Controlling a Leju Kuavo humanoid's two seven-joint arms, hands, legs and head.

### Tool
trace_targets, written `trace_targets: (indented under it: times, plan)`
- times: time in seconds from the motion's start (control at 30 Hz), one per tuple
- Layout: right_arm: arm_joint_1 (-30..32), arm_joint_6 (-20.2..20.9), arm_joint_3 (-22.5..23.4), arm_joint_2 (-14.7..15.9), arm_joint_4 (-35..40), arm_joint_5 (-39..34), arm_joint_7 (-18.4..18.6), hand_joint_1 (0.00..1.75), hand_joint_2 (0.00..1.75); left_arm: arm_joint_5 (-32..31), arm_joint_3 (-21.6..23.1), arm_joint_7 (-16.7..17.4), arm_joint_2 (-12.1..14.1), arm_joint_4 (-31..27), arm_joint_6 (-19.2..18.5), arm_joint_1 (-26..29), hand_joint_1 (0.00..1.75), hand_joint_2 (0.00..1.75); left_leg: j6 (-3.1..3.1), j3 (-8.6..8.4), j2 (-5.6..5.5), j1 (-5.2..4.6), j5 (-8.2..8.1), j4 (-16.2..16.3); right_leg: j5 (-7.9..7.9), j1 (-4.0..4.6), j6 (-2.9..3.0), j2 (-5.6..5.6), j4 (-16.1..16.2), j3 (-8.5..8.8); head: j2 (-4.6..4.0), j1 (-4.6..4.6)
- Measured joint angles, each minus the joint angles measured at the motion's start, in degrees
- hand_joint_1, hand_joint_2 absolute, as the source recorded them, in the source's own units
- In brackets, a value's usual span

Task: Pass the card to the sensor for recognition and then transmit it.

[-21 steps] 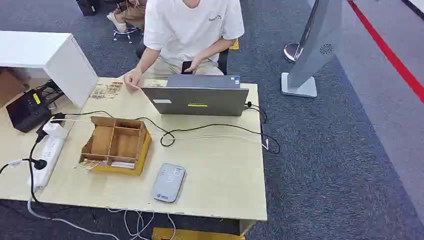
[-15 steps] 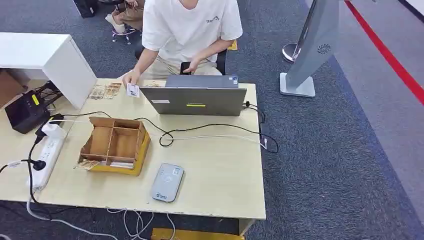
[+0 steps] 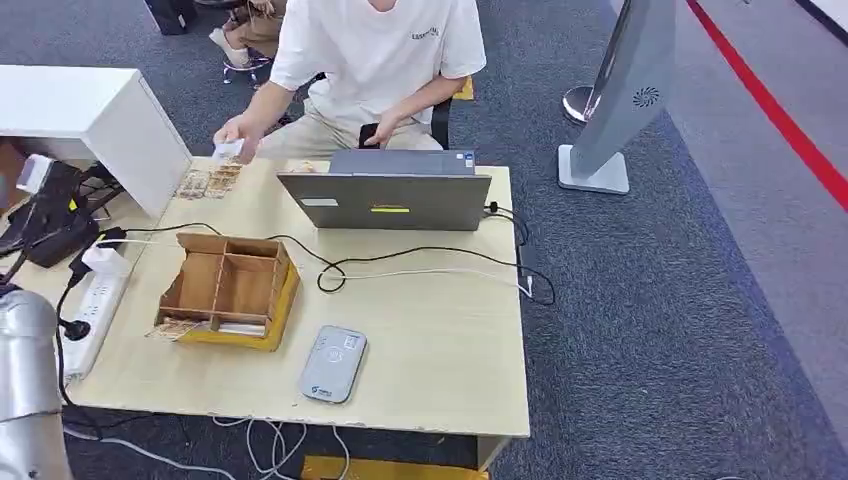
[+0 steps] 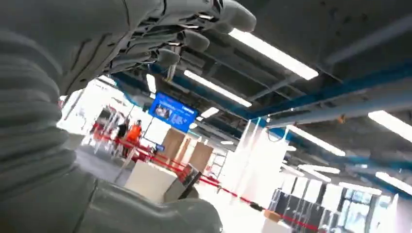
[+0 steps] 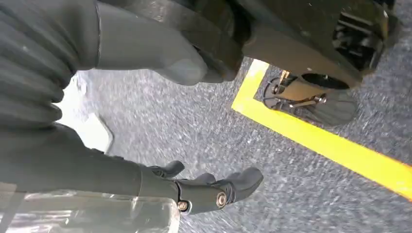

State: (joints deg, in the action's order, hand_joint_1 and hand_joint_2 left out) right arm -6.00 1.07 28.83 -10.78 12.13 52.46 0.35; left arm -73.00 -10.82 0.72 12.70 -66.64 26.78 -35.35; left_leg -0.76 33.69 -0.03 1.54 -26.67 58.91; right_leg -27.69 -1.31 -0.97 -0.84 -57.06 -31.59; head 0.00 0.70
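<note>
- The small white card (image 3: 228,151) sits pinched in the person's hand (image 3: 236,133), held in the air above the far left corner of the pale wood-grain surface (image 3: 440,330), in the upper left of the head view.
- The step in hand looks like the handover: the robot's left hand (image 3: 38,196) is raised at the left edge of the frame, well apart from the card.
- In the left wrist view its dark fingers (image 4: 194,39) curve loosely over a thick grey thumb with nothing between them, so it is empty and ready to receive.
- To do this well, bring the fingers to the card's free edge, away from the person's fingertips, and close on its flat faces; a thin, stiff, smooth card slips easily.
- The right hand (image 5: 204,189) hangs over speckled grey carpet, fingers gently curled and holding nothing.
- The grey rounded-rectangle card sensor (image 3: 334,364) lies flat near the surface's front edge, lower centre; its smooth top should take the card face-down and level.
- Between the two stand a brown partitioned cardboard box (image 3: 229,288), black cables and a grey laptop (image 3: 388,190), so lift the card over the box rather than through it.
</note>
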Motion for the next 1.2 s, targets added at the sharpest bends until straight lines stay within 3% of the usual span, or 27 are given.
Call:
trace_targets:
  times: [0.1,0.27,0.6,0.63,1.2]
  plan:
    - [-0.35,0.0,0.88,-0.35,-0.11,-0.55,0.7,0.0,1.75,-1.88,2.24,1.19,1.42,9.02,0.52,-4.1,0.0,1.75,0.0,0.0,0.16,0.0,0.0,0.0,0.02,0.0,0.0,-0.17,0.0,-0.04,0.0,-0.02]
    - [-0.65,0.0,1.38,-0.44,-0.24,-0.4,0.39,0.0,1.75,-3.19,4.88,2.5,2.07,17.22,0.74,-6.96,0.0,1.75,0.01,0.12,0.13,-0.01,-0.02,0.01,0.01,-0.01,0.0,-0.16,0.02,-0.11,0.0,-0.02]
    - [-0.67,0.0,2.1,-0.5,-0.24,-0.38,-0.2,0.0,1.75,-3.11,6.02,2.69,2.66,22.34,0.96,-8.14,0.0,1.75,0.0,0.13,0.14,0.0,-0.02,-0.01,0.01,0.0,0.0,-0.16,0.01,-0.17,0.0,-0.02]
    - [-0.66,0.0,2.1,-0.5,-0.24,-0.38,-0.42,0.0,1.75,-2.99,6.1,2.67,2.68,22.49,1.14,-8.13,1.75,1.75,0.0,0.14,0.14,0.0,-0.02,-0.01,0.01,0.0,0.0,-0.16,0.01,-0.17,0.0,-0.02]
    - [-0.64,0.04,2.54,-0.5,-0.24,0.43,-1.05,0.0,1.75,-1.47,7.19,0.46,1.81,23.28,1.0,-7.87,1.75,1.75,0.0,0.18,0.13,0.0,-0.02,0.0,0.01,0.0,0.0,-0.16,0.01,-0.22,0.0,-0.04]
